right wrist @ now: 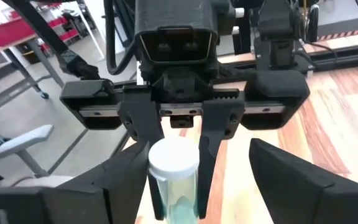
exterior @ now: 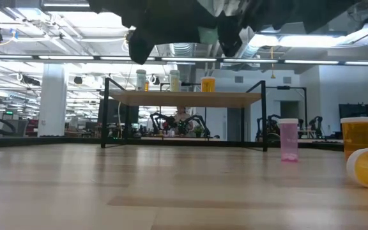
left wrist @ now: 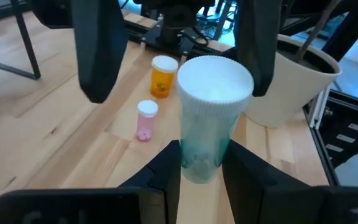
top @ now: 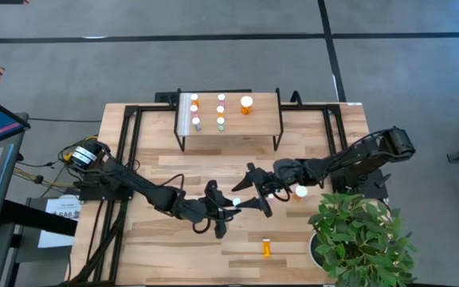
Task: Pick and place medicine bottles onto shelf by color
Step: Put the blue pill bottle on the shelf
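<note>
A pale green medicine bottle point(left wrist: 207, 124) with a white ribbed cap point(right wrist: 174, 157) is held in the air over the table's middle by my left gripper point(left wrist: 201, 155), also seen from above point(top: 228, 204). My right gripper point(right wrist: 194, 160) faces it from the right point(top: 253, 190). It is open, with one finger point(left wrist: 98, 56) on each side of the cap, apart from it. The shelf point(top: 257, 126) stands at the far edge with several bottles upright on its top point(exterior: 207, 84). My left gripper pinches the pale green bottle's body point(left wrist: 199, 163), below the cap, between its two fingers point(left wrist: 166, 168). The fingers come level from the table's left. The bottle stands upright in the hold, cap up, lifted clear of the table point(exterior: 208, 32).
On the table to the right stand an orange bottle point(left wrist: 162, 76) and a small pink bottle point(left wrist: 146, 119). Another orange bottle lies on its side nearer the front point(top: 267, 248). A potted plant point(top: 357, 235) fills the near right corner. Black frame rails run along both sides.
</note>
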{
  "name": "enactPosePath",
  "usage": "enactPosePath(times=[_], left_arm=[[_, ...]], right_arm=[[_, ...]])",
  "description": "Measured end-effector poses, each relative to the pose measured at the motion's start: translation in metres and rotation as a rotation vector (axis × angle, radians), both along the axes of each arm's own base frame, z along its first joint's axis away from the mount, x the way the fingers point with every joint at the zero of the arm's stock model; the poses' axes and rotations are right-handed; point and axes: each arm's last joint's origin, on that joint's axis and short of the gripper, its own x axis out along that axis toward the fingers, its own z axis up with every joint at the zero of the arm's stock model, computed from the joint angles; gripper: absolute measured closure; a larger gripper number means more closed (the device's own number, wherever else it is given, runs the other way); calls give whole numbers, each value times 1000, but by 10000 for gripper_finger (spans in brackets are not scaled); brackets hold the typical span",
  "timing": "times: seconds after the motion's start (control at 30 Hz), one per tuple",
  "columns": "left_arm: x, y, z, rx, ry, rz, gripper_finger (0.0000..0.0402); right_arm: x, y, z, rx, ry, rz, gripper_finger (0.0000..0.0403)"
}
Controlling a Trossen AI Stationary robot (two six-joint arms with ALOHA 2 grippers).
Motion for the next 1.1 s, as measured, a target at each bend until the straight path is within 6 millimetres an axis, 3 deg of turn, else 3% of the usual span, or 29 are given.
enactPosePath(times=[0.37,0.8,1.1], left_arm=[[0,1,0,7,-7,23,317],[0,1,1,14,-10,42,317],[0,1,1,12,-17,42,309]], right_arm=[[-2,2,-1,4,24,6,158],[-2,1,0,26,25,32,280],[-3,0,2,22,15,33,283]])
